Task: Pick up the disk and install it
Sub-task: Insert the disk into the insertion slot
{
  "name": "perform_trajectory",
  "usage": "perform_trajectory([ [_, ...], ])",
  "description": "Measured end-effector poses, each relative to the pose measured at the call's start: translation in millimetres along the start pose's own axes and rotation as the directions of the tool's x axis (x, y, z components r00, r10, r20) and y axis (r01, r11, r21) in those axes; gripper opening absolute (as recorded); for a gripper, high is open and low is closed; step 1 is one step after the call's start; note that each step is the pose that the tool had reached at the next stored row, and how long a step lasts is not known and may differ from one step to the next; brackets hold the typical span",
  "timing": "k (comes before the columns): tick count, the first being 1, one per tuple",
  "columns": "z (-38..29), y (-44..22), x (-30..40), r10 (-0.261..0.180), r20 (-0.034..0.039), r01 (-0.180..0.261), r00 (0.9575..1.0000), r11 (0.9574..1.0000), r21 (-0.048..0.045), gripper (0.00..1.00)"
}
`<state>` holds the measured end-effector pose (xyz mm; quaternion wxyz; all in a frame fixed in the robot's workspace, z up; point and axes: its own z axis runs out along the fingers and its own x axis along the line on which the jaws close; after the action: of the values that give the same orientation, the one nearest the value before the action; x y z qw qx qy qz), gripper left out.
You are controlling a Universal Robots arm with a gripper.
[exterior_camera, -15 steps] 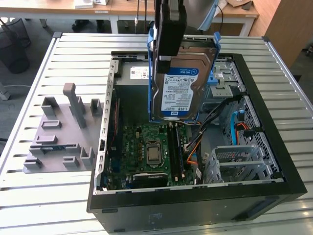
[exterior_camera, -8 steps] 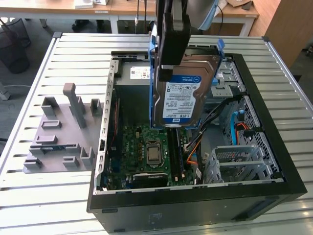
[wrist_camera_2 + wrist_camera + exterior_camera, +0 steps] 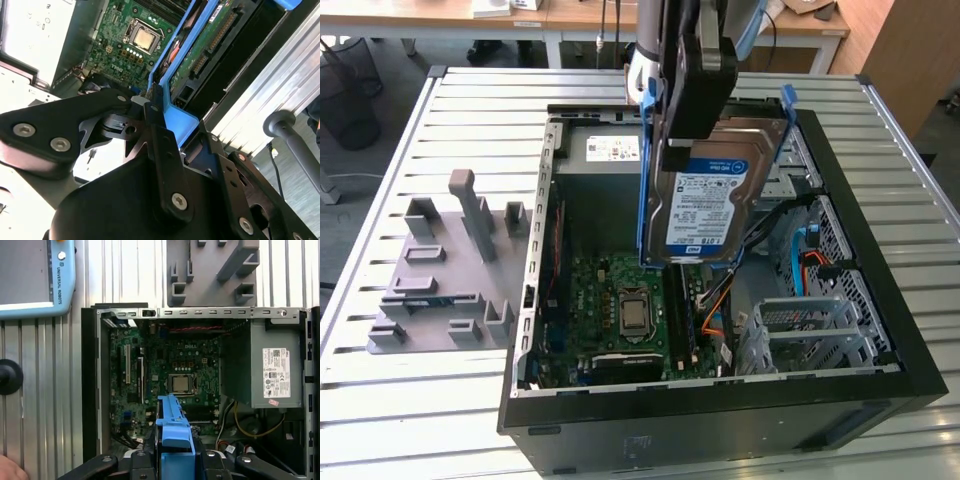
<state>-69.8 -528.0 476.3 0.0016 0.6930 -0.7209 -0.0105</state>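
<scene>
hanging over open computer case (image 3: pixel 720 405), disk (image 3: pixel 715 205) clamped in end effector (image 3: pixel 176 460)

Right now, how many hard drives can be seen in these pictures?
1. The disk is held in the gripper, above the open computer case. Others may be hidden in the drive cage.
</scene>
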Motion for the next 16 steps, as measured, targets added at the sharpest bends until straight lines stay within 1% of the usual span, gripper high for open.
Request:
perform_trajectory([
  [6, 1.0, -1.0, 10.6, 0.0, -0.0001, 0.0, 1.0, 1.0, -0.0001, 0.36],
  [9, 1.4, -3.5, 14.4, 0.0, -0.0001, 0.0, 1.0, 1.0, -0.0001, 0.36],
  [12, 1.7, -9.5, 17.3, 0.0, -0.0001, 0.0, 1.0, 1.0, -0.0005, 0.36],
  [16, 2.1, -18.3, 18.8, 0.0, -0.0003, 0.0, 1.0, 1.0, -0.0014, 0.36],
])
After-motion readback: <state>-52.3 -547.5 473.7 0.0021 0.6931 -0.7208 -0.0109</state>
